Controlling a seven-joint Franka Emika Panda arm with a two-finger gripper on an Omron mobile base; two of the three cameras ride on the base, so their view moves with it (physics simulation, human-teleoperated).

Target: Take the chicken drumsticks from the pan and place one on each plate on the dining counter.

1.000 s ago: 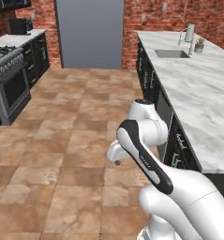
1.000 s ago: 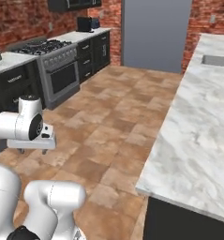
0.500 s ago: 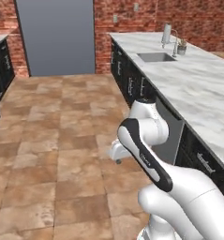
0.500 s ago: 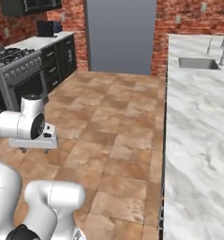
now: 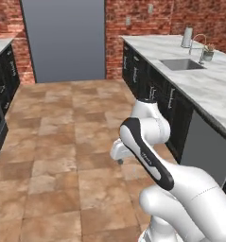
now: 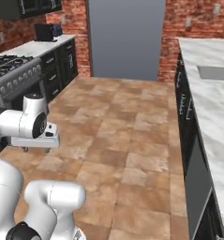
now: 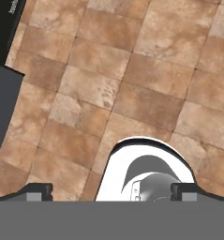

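Note:
My gripper (image 5: 118, 156) hangs low in front of the base and points down at the tiled floor (image 7: 146, 70). From the right base view the gripper (image 6: 37, 149) stands open with nothing between its fingers. In the hand view the two fingertips (image 7: 38, 191) sit far apart over bare brown tiles. The chicken drumsticks, the pan, the plates and the dining counter are out of view.
A marble counter (image 5: 204, 90) with black cabinets and a sink (image 5: 180, 64) runs along the right. A stove (image 6: 10, 75) and dark cabinets (image 6: 57, 65) line the left wall. A grey door (image 6: 125, 37) stands in the brick back wall. Open floor lies between them.
The whole picture has shifted: the base has driven and turned, so the stove slid left and the sink counter came nearer. The arm holds its pose and the gripper stays open.

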